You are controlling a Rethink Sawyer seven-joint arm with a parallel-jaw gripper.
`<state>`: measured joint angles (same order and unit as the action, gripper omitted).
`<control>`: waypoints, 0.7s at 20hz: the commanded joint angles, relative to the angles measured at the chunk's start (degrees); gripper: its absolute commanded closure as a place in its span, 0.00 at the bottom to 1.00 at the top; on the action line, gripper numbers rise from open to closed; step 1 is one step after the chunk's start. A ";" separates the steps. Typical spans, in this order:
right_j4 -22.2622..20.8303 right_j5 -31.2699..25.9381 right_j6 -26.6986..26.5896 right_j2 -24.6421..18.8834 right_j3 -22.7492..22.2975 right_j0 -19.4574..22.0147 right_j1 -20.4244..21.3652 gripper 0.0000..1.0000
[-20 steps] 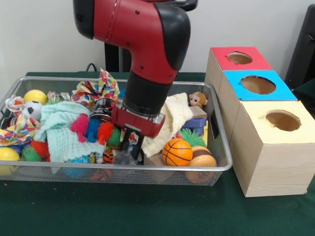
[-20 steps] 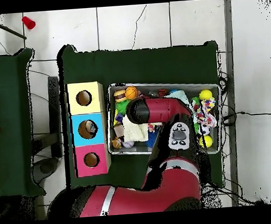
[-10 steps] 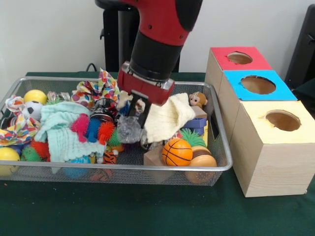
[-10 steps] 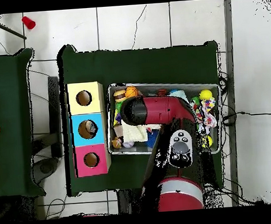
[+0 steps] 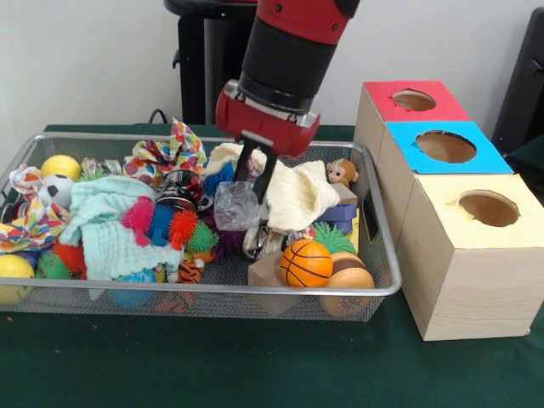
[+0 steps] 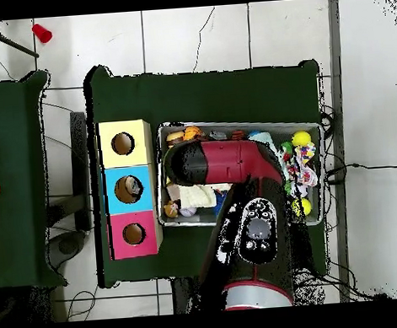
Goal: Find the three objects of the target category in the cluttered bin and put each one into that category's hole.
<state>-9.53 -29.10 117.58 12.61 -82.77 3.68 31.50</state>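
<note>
Hanging above the bin [image 5: 374, 289], the gripper [image 5: 253, 180] pinched a crinkled clear bottle [image 5: 235, 206] between its fingers, holding it clear of the toys, probably for carrying toward the blue-topped box's hole [image 5: 414, 100].

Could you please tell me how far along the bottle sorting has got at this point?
Perhaps one is finished: something pale shows in the blue box's hole. In hand: the hand is shut on a clear bottle, lifted above the clutter in the bin. Left: carry it to that hole, then find the other two, not visible here.
</note>
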 commanded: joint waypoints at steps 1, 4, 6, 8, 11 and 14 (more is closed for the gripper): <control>-1.49 2.11 9.15 1.83 -4.74 -4.25 2.76 1.00; -1.44 1.91 9.02 3.09 -4.40 -5.15 3.11 1.00; -1.25 1.96 8.29 3.41 -5.04 -5.26 4.11 1.00; -0.73 0.67 6.90 3.04 -5.20 -4.67 5.41 1.00; -0.45 -1.54 5.53 3.07 -5.22 -4.54 7.62 1.00; -0.32 -3.64 4.78 3.13 -4.89 -4.61 8.95 1.00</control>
<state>-9.55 -29.10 117.58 15.87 -83.78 -1.71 37.58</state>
